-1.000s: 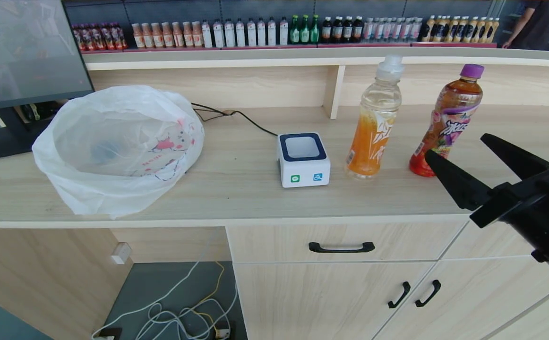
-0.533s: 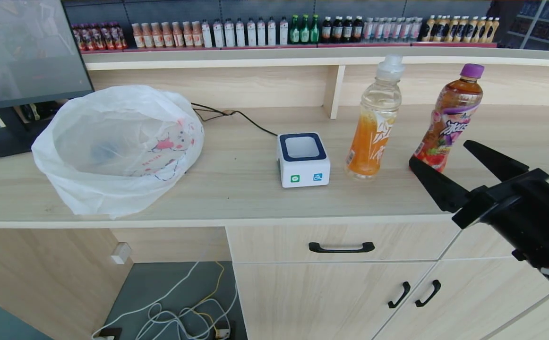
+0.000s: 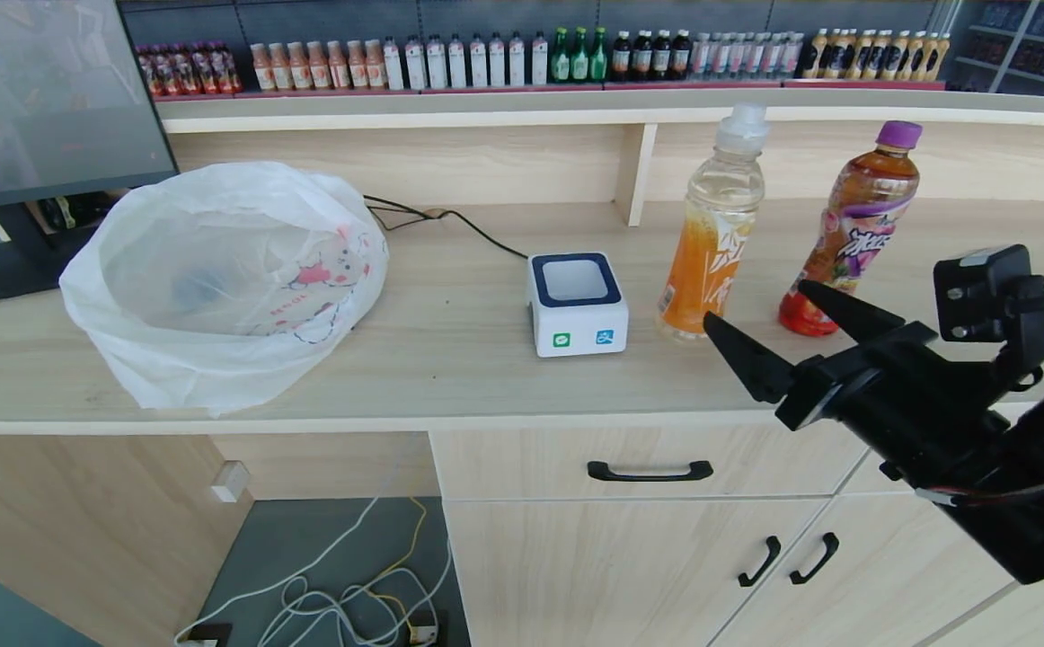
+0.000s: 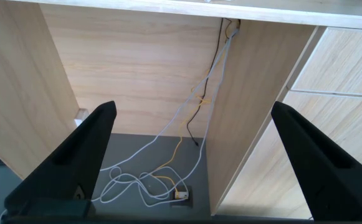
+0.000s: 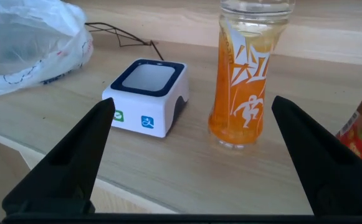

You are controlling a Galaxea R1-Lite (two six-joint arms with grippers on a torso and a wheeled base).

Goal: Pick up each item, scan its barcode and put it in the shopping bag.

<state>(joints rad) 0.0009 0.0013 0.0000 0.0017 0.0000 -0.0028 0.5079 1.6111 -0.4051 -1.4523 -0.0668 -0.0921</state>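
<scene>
Jaws apart on the right gripper [image 3: 756,301] in the head view, level with the desk [image 3: 450,359] edge just short of the orange bottle [image 3: 711,243], probably to straddle it; scanner [image 3: 576,305] and shopping bag [image 3: 225,279] farther left. Left wrist view: left gripper [image 4: 193,106] likewise spread, in front of the desk at about table-top height, seemingly kept clear. Right wrist view: orange bottle upright ahead, beside the scanner.
</scene>
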